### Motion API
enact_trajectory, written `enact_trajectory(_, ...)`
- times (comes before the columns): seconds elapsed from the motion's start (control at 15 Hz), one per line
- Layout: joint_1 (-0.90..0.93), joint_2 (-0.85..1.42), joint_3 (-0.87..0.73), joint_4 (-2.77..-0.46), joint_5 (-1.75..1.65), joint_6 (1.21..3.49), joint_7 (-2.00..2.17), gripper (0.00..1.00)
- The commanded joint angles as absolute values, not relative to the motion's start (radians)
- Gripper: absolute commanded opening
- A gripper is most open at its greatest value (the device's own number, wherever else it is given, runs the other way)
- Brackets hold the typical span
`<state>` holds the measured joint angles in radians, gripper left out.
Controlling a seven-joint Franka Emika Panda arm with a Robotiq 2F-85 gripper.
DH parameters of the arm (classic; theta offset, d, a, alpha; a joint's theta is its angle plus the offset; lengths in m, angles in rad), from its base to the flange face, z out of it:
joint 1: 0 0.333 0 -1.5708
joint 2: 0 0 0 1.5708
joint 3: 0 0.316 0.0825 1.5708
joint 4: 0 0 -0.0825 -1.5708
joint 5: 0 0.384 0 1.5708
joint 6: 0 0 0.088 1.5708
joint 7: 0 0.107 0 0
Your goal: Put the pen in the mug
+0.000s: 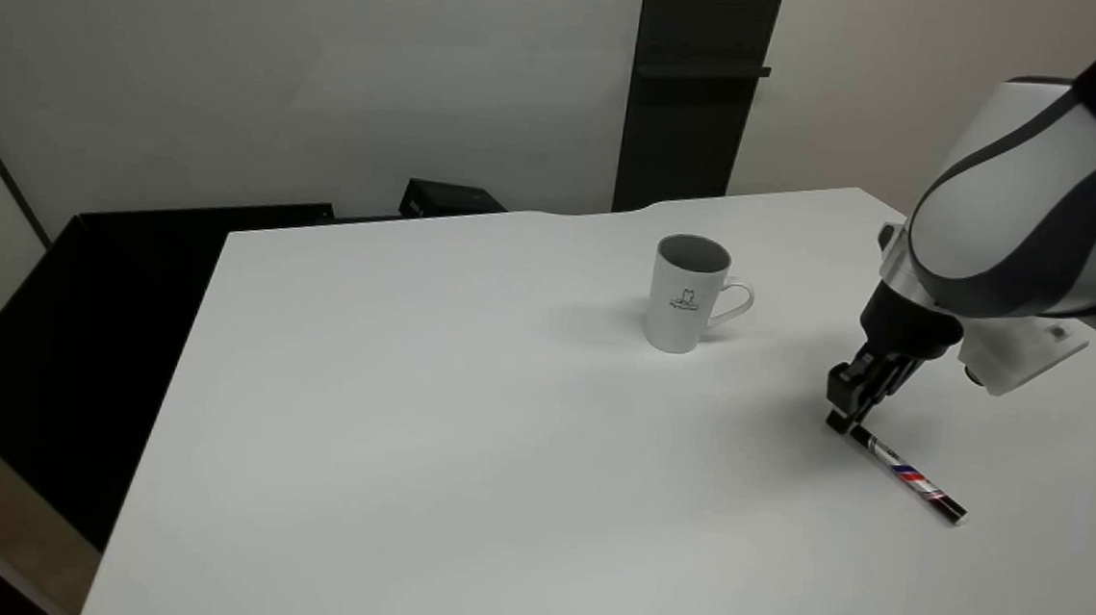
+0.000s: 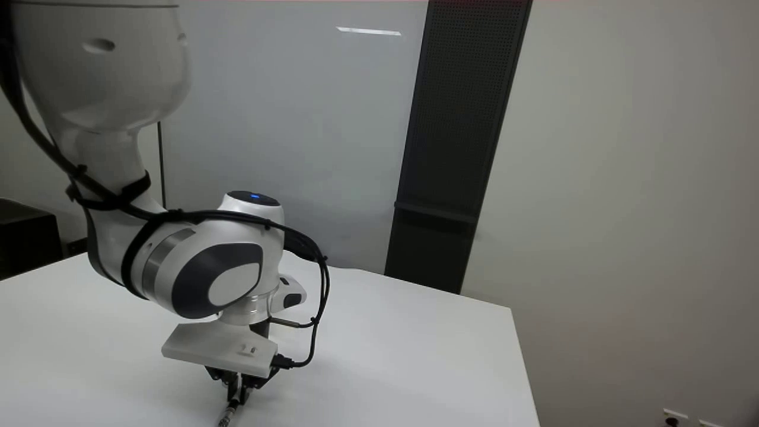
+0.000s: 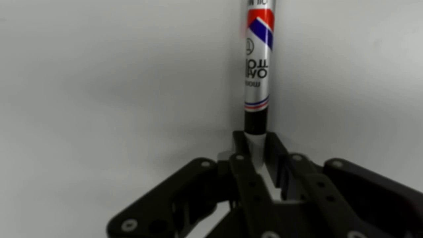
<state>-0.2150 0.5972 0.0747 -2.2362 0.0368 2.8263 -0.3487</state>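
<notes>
The pen (image 1: 910,476) is a thin stick with black ends and a whitish body with red and blue bands. It lies on or very close to the table, and also shows in an exterior view (image 2: 226,416) and the wrist view (image 3: 258,66). My gripper (image 1: 846,425) is low at the pen's end. In the wrist view the fingertips (image 3: 255,137) are on both sides of the pen's pale end, beyond its black collar. The white mug (image 1: 675,307) stands upright in an exterior view, its handle toward the arm. It does not show in the exterior view where the arm (image 2: 207,279) stands in front.
The white table (image 1: 425,415) has its back edge near a grey wall. A black box-like object (image 1: 449,199) and a black panel (image 1: 54,340) are beyond the table's back and side edges. A cable (image 2: 325,284) loops beside the wrist.
</notes>
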Motion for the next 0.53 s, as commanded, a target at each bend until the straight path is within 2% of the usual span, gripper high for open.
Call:
enact_trajectory(0.0,-0.216,0.614,0.067,-2.209,0.024,2.808,-0.322,0.03)
enact_trajectory(0.07,-0.214,0.613,0.061,-2.201,0.025,2.788,-0.316,0.07)
enact_trajectory(0.47,-0.169,0.577,-0.019,-2.114,0.014,2.621,-0.219,0.07)
